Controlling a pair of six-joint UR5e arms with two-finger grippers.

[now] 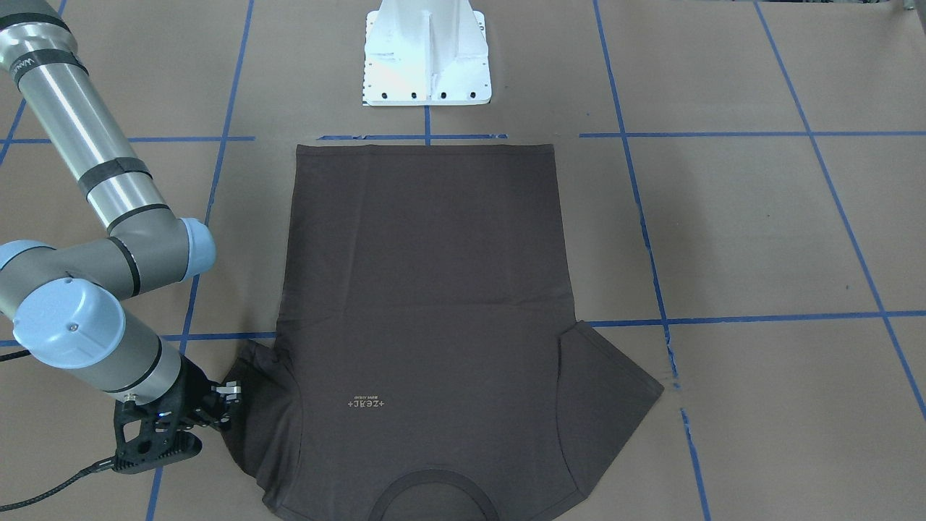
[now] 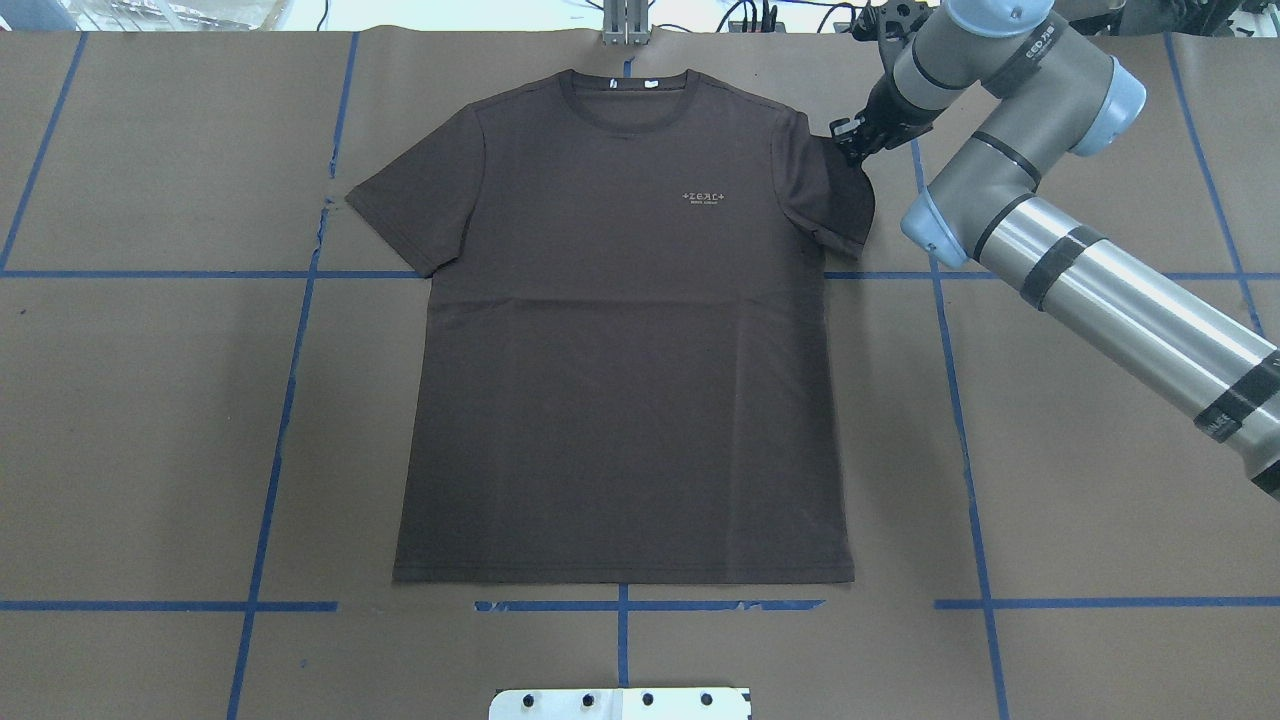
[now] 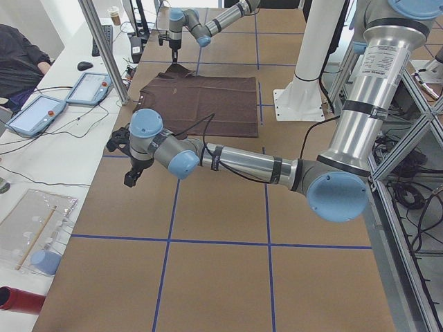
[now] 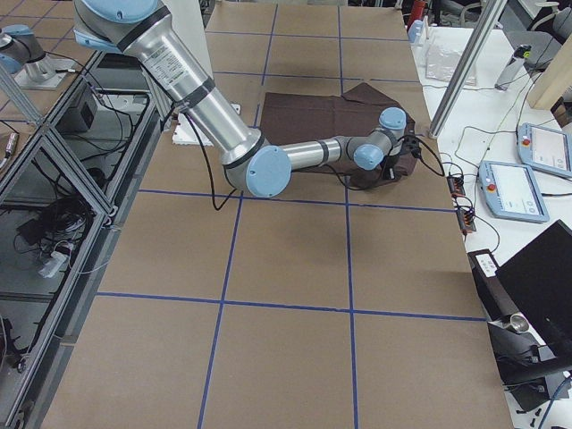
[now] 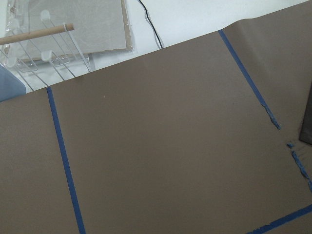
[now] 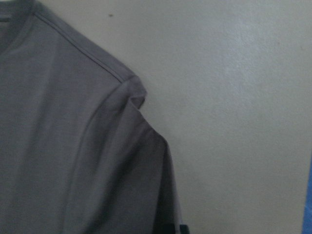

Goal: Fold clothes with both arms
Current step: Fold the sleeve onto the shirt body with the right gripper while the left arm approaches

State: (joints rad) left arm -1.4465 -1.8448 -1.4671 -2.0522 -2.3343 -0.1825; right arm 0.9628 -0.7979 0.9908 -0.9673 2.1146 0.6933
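Observation:
The dark brown-grey T-shirt (image 2: 620, 330) lies flat and face up on the brown paper, with its collar (image 2: 625, 100) at the far edge and its hem toward the robot base. My right gripper (image 2: 848, 148) is low at the edge of the shirt's right-hand sleeve (image 2: 840, 195), which is bunched inward. It appears shut on that sleeve (image 1: 253, 383). The right wrist view shows the puckered shoulder seam (image 6: 132, 100). My left gripper (image 3: 131, 173) shows only in the exterior left view, hovering off the shirt's other side. I cannot tell whether it is open or shut.
The white pedestal base (image 1: 427, 65) stands behind the shirt's hem. Blue tape lines (image 2: 290, 380) cross the paper. An operators' desk with tablets (image 3: 38, 114) and a seated person (image 3: 17, 59) runs along the far table edge. A clear rack (image 5: 48, 53) lies beyond the paper.

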